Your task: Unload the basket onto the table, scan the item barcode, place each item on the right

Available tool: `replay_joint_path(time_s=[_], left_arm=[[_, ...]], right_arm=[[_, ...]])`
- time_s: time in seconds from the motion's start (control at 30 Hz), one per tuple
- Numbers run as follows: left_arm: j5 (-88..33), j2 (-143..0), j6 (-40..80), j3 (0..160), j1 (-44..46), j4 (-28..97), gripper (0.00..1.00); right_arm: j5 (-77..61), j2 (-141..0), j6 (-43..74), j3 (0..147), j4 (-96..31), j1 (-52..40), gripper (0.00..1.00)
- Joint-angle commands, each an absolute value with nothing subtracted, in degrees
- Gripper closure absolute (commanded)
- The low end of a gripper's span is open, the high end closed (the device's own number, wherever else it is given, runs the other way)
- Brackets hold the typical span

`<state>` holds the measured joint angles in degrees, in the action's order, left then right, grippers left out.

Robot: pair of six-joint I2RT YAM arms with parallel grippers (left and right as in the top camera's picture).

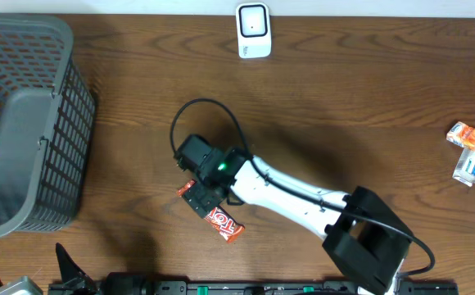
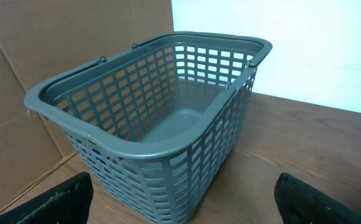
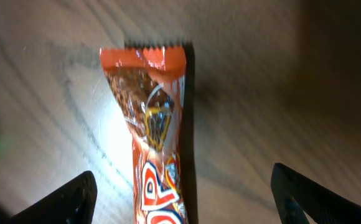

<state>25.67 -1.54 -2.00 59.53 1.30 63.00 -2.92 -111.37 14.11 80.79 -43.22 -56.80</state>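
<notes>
The snack bar [image 3: 152, 143] is seen lying flat on the wooden table [image 1: 344, 106], near the middle of its front half, with its crimped end pointing away from the wrist camera. It is wrapped in glossy orange film. It is judged to be light, thin and slippery, with a wrapper that crinkles and contents that could crack if squeezed hard. No barcode is made out on the upward face, so it is presumably on the underside.

A hold across the narrow width, near mid-length, is advised, so that the printed faces are left uncovered.

The right gripper [image 3: 183, 202] is held directly above the bar with its jaws spread wide, one finger to each side and neither touching it; nothing is gripped.

The white scanner [image 1: 253, 30] stands at the far edge, well apart from the bar.

The left gripper [image 2: 187, 205] is likewise open and empty, facing the grey basket [image 2: 137, 146].
</notes>
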Motion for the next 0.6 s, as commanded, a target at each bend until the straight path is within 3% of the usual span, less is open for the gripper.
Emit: replay_joint_path(time_s=[0.0, 0.13, 0.57], left_arm=[[26.2, -1.2, -2.9, 59.5, 1.5, 63.0, 0.07], [26.2, -1.2, -2.9, 59.5, 1.5, 63.0, 0.07], [26.2, -1.2, -2.9, 59.5, 1.5, 63.0, 0.07]], right_arm=[[5.8, -114.1, 15.8, 82.0, -41.5, -58.4, 0.16], [6.1, -118.3, 15.2, 84.8, -41.6, -59.4, 0.21], [8.7, -125.1, 15.5, 92.2, -41.5, -64.6, 0.23]])
